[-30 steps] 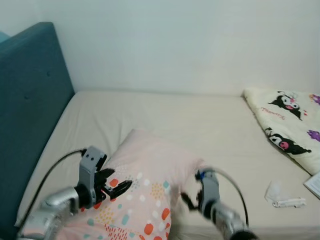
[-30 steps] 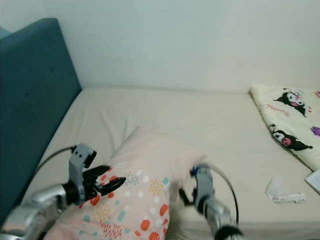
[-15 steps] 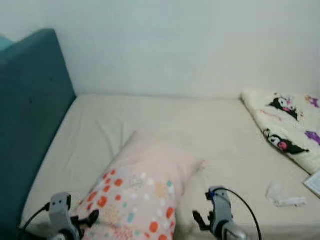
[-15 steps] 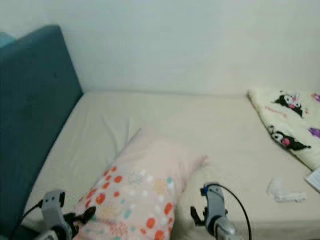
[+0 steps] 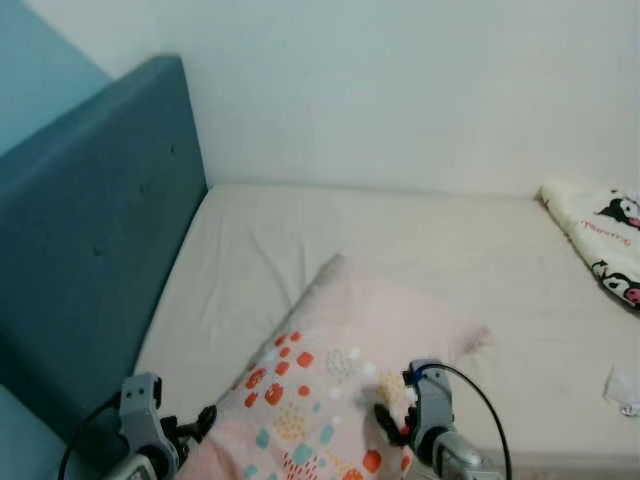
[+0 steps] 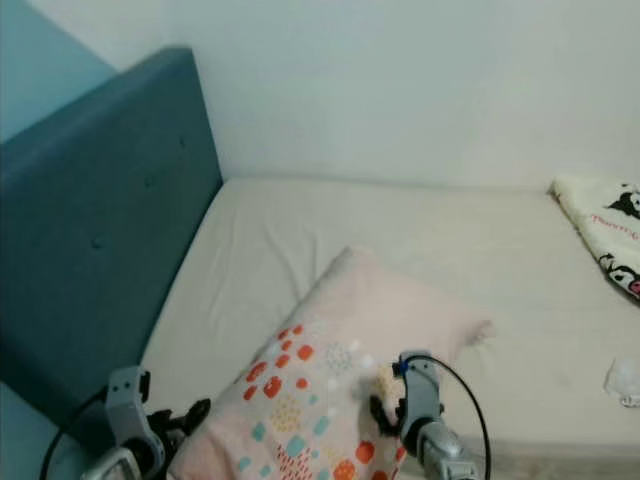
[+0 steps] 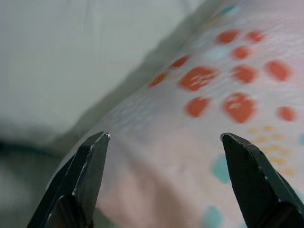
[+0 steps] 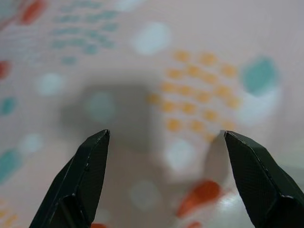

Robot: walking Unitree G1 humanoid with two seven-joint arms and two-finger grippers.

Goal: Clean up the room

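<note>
Left gripper (image 5: 200,422): low at near left edge of bed (image 5: 300,240), fingers spread wide, tips at left corner of pillow (image 5: 350,390); nothing held. Left wrist view: both black fingers (image 7: 80,175) well apart, pillow's dotted fabric between and beyond them, contact not certain.

Headboard (image 5: 90,260): teal, upright along left side of bed, against white wall (image 5: 400,90).

Pillow: pale pink, red, teal and yellow dots on near half; lying askew near front edge of bed, far corner pointing toward wall, right corner toward bed's middle.

Right gripper (image 5: 390,425): low at near edge, against right side of pillow; fingers wide apart, nothing clamped. Right wrist view: fingers (image 8: 85,175) spread, dotted fabric close behind, shadow of gripper on it.

Blanket (image 5: 605,240): cream with black cartoon figures, bunched at far right of bed, well apart from pillow.

Small white crumpled item (image 5: 622,385): at right edge of bed, near front; kind not discernible.
</note>
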